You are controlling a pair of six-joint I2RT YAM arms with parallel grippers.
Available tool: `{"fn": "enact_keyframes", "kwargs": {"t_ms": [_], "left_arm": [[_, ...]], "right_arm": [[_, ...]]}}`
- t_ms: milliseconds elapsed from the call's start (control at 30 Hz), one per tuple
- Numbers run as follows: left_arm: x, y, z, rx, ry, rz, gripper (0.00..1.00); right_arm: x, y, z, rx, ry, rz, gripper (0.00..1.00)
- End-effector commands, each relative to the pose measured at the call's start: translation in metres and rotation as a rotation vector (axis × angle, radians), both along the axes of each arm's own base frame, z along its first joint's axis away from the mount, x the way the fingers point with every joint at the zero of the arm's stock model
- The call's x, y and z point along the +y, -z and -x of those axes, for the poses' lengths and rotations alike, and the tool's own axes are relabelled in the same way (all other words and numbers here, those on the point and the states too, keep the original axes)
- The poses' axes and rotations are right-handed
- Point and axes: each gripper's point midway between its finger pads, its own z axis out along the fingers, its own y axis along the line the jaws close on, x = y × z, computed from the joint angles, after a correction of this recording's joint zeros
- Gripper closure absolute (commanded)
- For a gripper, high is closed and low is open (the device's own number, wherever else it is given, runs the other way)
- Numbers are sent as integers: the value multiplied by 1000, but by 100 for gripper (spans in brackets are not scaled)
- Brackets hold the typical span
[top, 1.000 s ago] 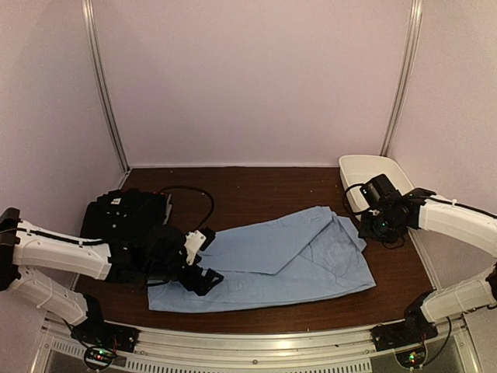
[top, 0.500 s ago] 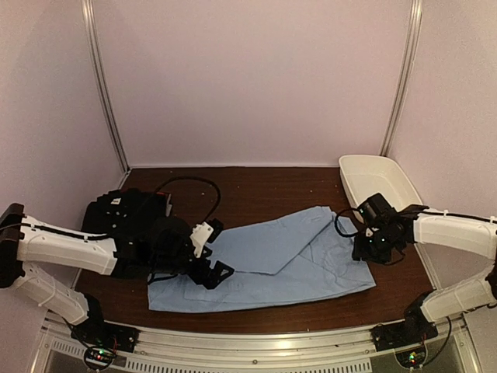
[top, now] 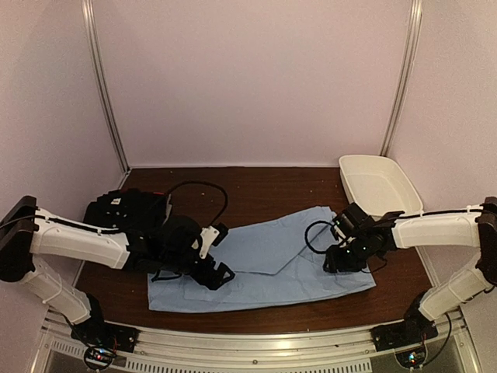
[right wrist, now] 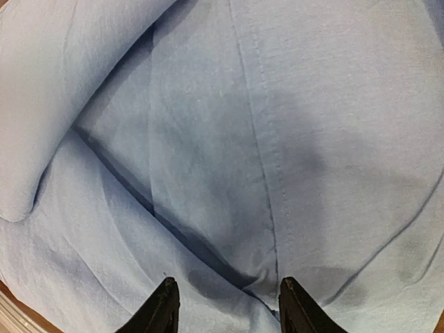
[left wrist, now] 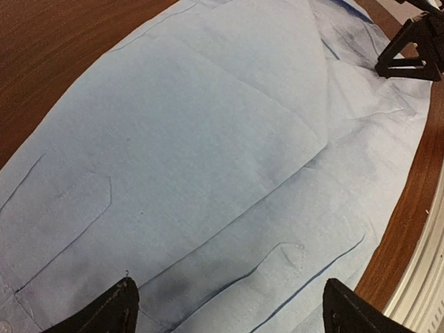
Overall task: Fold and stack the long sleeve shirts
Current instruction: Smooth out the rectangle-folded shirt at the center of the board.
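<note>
Two long sleeve shirts can be counted: one light blue collared button-up cloth shirt point(top: 272, 260) lying under both tools, and one black cloth shirt with a white label point(top: 124, 211) heaped just behind the left gripper point(top: 216, 276). One white oval plastic tub point(top: 382, 186) stands beyond the right gripper point(top: 335, 262), apart from it, and one dark brown wooden table point(top: 264, 186) lies beneath them all. There are two white-and-black robot arms, each ending in one two-finger gripper, which makes two grippers.
</note>
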Motion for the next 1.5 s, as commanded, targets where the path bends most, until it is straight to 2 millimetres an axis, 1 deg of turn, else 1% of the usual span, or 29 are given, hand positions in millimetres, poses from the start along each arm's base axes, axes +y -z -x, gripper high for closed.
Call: {"fn": "enact_keyframes", "kwargs": {"t_ms": [0, 67, 167, 367, 467, 633, 700, 867, 900, 1000, 1100, 1233, 1367, 1467], "left_arm": [[44, 19, 1, 112, -195, -95, 7], [61, 26, 6, 156, -253, -120, 8], [80, 36, 10, 209, -306, -138, 12], [96, 52, 4, 266, -347, -149, 22], [92, 58, 9, 307, -325, -141, 27], [88, 62, 13, 333, -303, -133, 40], [88, 62, 14, 330, -302, -128, 44], [91, 58, 8, 296, -322, -131, 46], [92, 57, 6, 288, -330, -136, 45], [98, 53, -3, 241, -370, -154, 35], [102, 49, -10, 199, -391, -161, 34], [99, 48, -14, 181, -381, -155, 41], [95, 52, -12, 195, -365, -153, 47], [92, 50, -12, 192, -358, -132, 52]], "right_arm": [[29, -4, -10, -36, -66, -30, 50], [35, -1, -10, -36, -82, -25, 50], [41, 3, -9, -34, -99, -17, 50], [45, 6, -8, -33, -120, -7, 50], [44, 6, -6, -33, -121, -1, 51], [42, 7, -5, -36, -114, 0, 50], [41, 9, -3, -32, -113, 2, 51], [40, 12, -3, -26, -114, 7, 51], [40, 13, -3, -25, -114, 8, 51], [39, 13, -2, -24, -114, 13, 51], [39, 14, -2, -23, -114, 16, 51], [37, 17, -1, -17, -112, 22, 51], [36, 19, 1, -12, -109, 26, 51], [34, 21, 2, -10, -106, 26, 52]]}}
